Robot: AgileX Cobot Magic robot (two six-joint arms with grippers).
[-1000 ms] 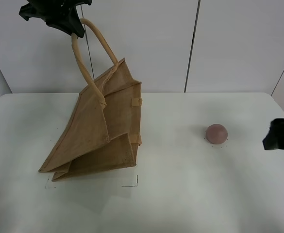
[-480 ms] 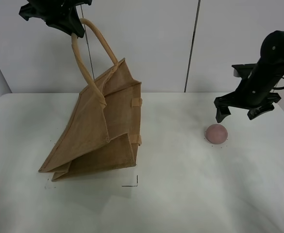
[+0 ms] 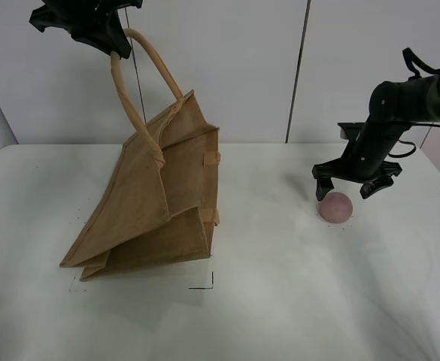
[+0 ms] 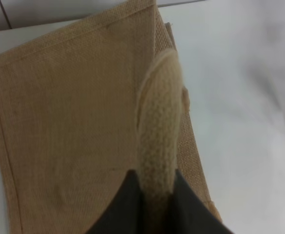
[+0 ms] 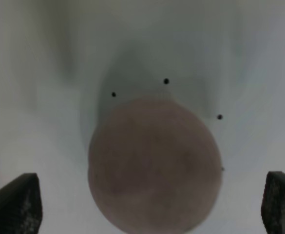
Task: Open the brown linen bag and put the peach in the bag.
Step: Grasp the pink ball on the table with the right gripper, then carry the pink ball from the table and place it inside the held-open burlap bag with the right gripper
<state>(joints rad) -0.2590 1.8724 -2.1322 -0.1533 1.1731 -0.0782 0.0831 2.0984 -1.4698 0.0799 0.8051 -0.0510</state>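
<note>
Taking the far wall as twelve o'clock, I saw the brown linen bag (image 3: 156, 203) over at the nine o'clock side of the white table (image 3: 280, 301). It hung from one beige handle (image 3: 133, 90), which the left gripper (image 3: 113, 45) held pinched between its fingers high above the tabletop. The bag leaned with its bottom edge on the table and its top corner pointing toward one o'clock. Its sides lay mostly folded together, and I could not tell how far the mouth gaped.

The peach (image 3: 335, 207) sat on the table at three o'clock, well apart from the bag. The right gripper (image 3: 346, 188) hung just above it with its jaws spread wide. One fingertip (image 5: 15, 202) stood to either side of the fruit, and neither pad touched the skin.

The step in hand, as I judged it, was the grasp of the peach. To do it well, the gripper wanted to come straight down until the pads stood level with the widest part of the fruit. A round thing pinched too high would likely squirt out and roll. The wrist view showed the peach near enough centred between the tips, so both pads should meet it together. The closing ought to be gentle, firm enough to carry it and no more. The bag's mouth looked to need more opening before any drop.
</note>
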